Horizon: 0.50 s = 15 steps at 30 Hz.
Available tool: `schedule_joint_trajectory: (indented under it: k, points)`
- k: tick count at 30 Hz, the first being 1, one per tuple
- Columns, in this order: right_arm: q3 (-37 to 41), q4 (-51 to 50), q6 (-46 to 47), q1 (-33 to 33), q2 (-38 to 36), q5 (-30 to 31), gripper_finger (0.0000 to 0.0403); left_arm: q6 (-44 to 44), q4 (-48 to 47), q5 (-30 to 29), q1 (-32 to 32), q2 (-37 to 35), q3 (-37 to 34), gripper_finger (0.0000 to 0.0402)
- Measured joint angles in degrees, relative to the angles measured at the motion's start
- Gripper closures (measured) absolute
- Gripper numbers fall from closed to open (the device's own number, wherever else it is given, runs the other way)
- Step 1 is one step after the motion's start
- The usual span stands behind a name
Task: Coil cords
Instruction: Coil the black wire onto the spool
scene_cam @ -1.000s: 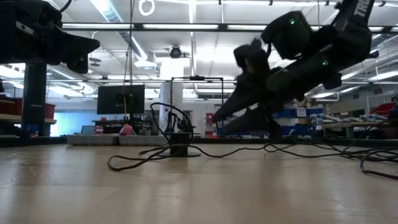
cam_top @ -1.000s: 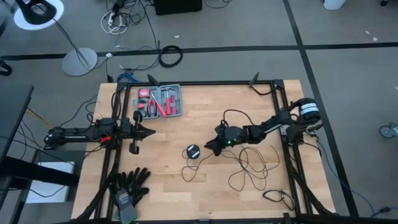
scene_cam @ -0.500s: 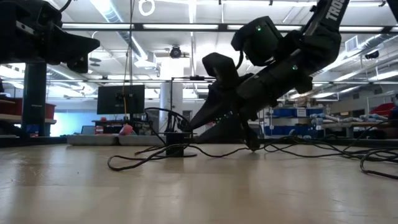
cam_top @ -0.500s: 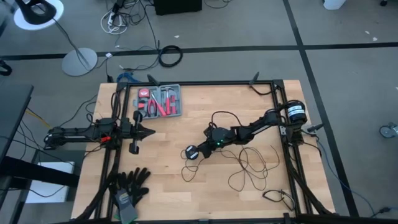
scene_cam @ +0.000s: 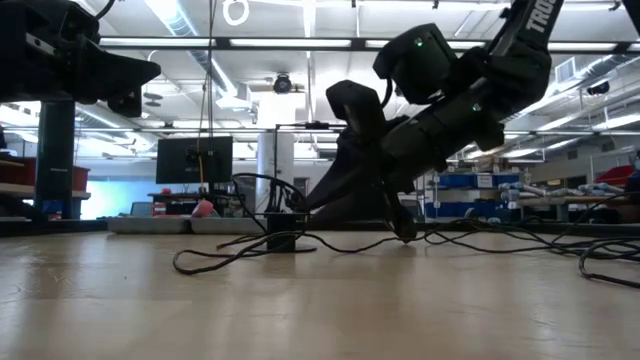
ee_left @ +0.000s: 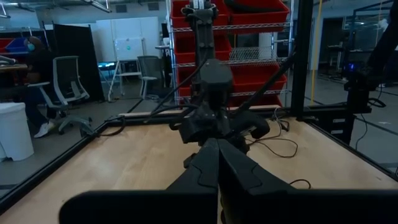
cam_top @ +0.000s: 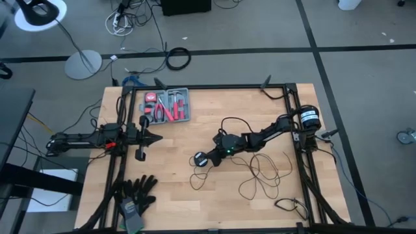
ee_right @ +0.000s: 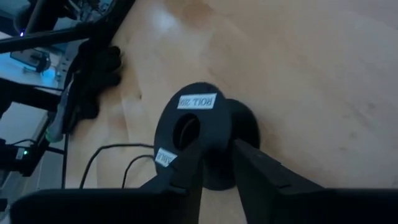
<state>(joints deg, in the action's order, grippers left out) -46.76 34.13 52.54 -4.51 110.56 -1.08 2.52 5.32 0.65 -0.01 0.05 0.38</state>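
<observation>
Near the table's centre, seen from above, the right gripper (cam_top: 207,158) reaches low across the wood and meets the spool (cam_top: 201,158), a small round black one with white labels. In the right wrist view its two dark fingers (ee_right: 186,163) straddle the spool (ee_right: 198,132), one on each side of its edge, closing around it. Thin black cords (cam_top: 260,175) trail from the spool: one small loop lies at about 6 o'clock from it, and larger loose loops spread at about 4 o'clock, toward the table's right side. The low view shows the cords (scene_cam: 240,255) lying flat on the wood, with the right arm slanting down to the spool (scene_cam: 285,240).

Farther off, at about 9 o'clock from the spool, the left gripper (cam_top: 158,138) waits at the table's left edge, jaws pressed together. A grey tray (cam_top: 168,106) of red-handled tools sits at about 11 o'clock, near the far edge. Black gloves (cam_top: 135,192) lie at about 8 o'clock, by the near left corner.
</observation>
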Motion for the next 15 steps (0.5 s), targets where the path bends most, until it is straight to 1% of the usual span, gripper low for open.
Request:
schedule_joint_trajectory:
  k: [4, 8, 15]
  points:
    - [0.00, 0.04, -1.04, 0.04, 0.00, -0.20, 0.0346, 0.00, 0.00, 0.01, -0.02, 0.00, 0.00, 0.0396]
    - [0.00, 1.02, -3.27, 0.04, 0.00, -0.26, 0.0393, 0.00, 0.00, 0.00, 0.00, 0.00, 0.00, 0.0396]
    - [0.00, 1.67, -4.84, 0.24, 0.00, -0.55, 0.0401, 0.00, 0.00, 0.01, 0.00, 0.00, 0.00, 0.0396]
